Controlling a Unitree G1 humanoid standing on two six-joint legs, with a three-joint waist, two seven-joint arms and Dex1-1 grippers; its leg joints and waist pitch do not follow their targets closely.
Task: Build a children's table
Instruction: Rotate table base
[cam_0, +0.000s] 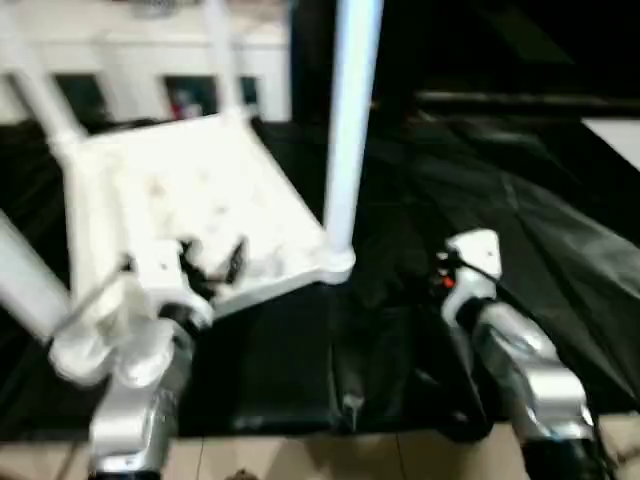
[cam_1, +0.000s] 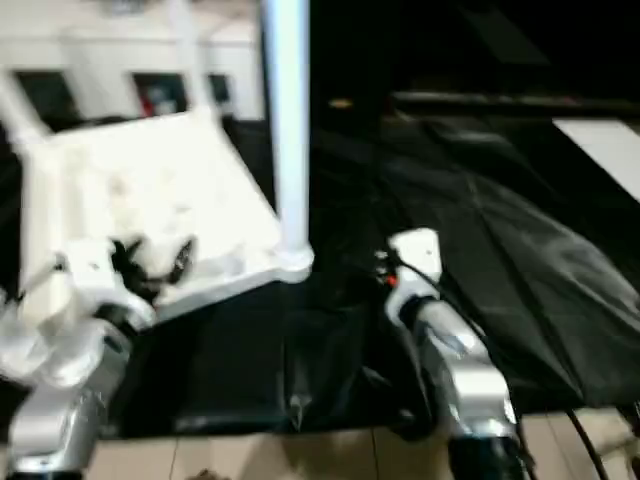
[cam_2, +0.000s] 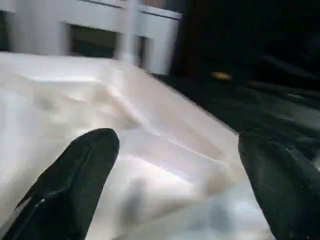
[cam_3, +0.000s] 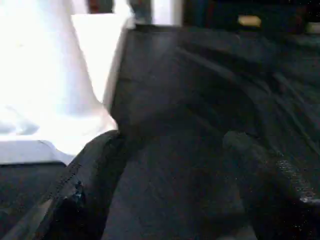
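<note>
So the children's table (cam_0: 190, 200) is lying upside down on the black-draped bench (cam_0: 520, 230), ribbed underside facing up, with legs already sticking up out of its corners, including the tall leg (cam_0: 345, 130) at the corner nearest the middle of the bench. A white cabinet (cam_0: 150, 60) is sitting behind it. Looks to me like the leg-fitting step is wrapping up, since every corner I can make out is carrying a leg. The left hand (cam_0: 212, 262) is hovering over the near edge of the tabletop with its fingers spread, not gripping anything. The right hand (cam_3: 175, 175) is sitting released too, just beside the base of that tall leg, over bare black cloth. Next move is probably checking each leg is seated, then getting both hands on the top to flip it upright.
</note>
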